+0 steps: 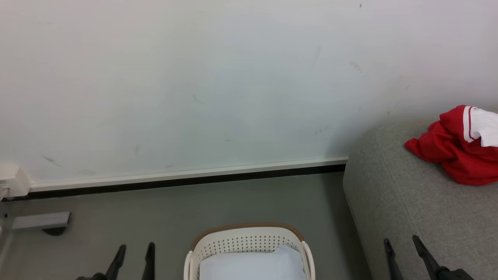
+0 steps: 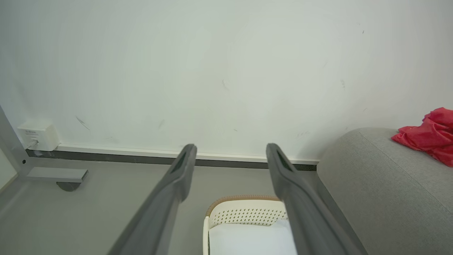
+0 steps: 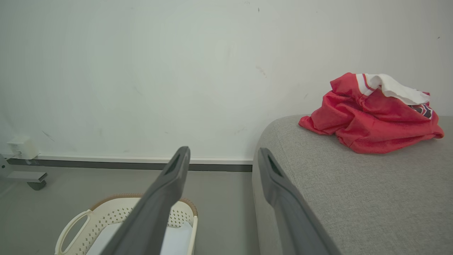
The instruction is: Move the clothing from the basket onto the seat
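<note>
red-white crumpled clothing point(image 1: 455, 151) on grey woven seat point(image 1: 408, 210) | white perforated basket point(image 1: 249, 239): pad only | left gripper point(image 1: 136, 247), right gripper point(image 1: 400, 240) spread, empty: looks done

There was one basket point(image 1: 249, 235) at 6 o'clock with one white pad point(image 1: 253, 266), one seat point(image 1: 420, 217) at 4 o'clock, one heap of red clothing point(image 1: 447, 149) at 3 o'clock, garments uncountable, and two grippers: left gripper point(image 1: 136, 245), right gripper point(image 1: 400, 239).
</note>
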